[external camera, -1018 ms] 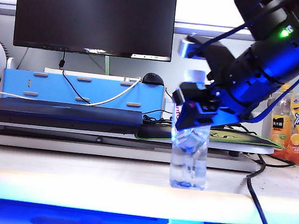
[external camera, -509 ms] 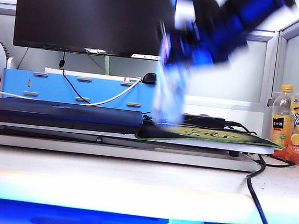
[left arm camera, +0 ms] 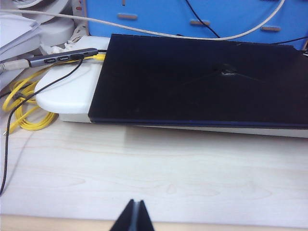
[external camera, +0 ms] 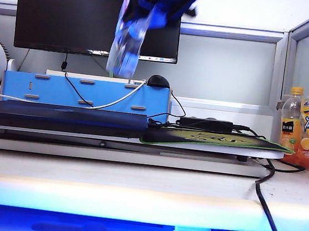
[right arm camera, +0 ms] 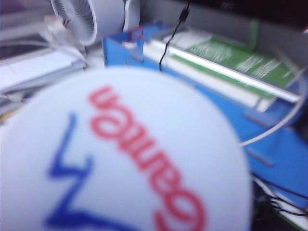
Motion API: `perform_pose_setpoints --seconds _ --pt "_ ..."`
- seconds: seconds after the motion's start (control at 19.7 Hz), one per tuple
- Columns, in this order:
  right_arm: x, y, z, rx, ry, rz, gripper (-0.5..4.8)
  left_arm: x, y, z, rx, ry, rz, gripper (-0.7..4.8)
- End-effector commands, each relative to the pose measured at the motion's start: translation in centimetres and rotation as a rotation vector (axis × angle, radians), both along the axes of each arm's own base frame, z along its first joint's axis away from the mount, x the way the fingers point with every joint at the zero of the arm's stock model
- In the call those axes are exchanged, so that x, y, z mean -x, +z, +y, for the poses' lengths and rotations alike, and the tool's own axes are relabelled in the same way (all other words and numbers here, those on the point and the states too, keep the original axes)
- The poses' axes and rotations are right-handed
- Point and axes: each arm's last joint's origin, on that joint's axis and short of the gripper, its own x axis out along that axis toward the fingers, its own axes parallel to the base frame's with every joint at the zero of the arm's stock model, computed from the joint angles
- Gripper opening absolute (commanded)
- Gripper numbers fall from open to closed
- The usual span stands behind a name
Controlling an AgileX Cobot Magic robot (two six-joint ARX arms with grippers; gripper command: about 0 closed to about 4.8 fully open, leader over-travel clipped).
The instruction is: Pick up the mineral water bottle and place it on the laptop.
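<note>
Clear plastic mineral water bottle (external camera: 126,48); matt dark laptop (left arm camera: 202,82); pale wood-grain table (left arm camera: 154,178).

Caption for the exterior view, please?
Right pincer carries the mineral water bottle, tilted, high above the closed laptop.

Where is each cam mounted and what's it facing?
Exterior: low at the desk front, facing the monitor; right tool holds the mineral water bottle above the laptop.
Left wrist: low over the desk, facing the laptop; shut left tool shows.
Right wrist: looks down the bottle cap.
Shared: laptop, bottle.
</note>
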Motion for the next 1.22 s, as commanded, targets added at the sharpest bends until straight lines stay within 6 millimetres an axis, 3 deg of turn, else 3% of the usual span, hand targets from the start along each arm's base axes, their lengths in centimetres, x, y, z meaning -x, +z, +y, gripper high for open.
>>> perform_pose_setpoints --seconds 0.05,0.41,1.22 --pt "-1.5 0.3 1.2 -0.038 0.012 -0.052 -0.06 0.0 0.0 0.0 -0.002 -0.001 -0.003 -0.02" --pt "-3.6 -2.1 3.7 -0.029 0.047 -0.03 -0.06 0.0 0.0 0.0 -0.001 -0.001 -0.003 -0.02" --pt "-4.6 -5.5 4.5 0.032 0.049 0.037 -0.06 0.0 0.0 0.0 -0.002 -0.001 -0.003 -0.02"
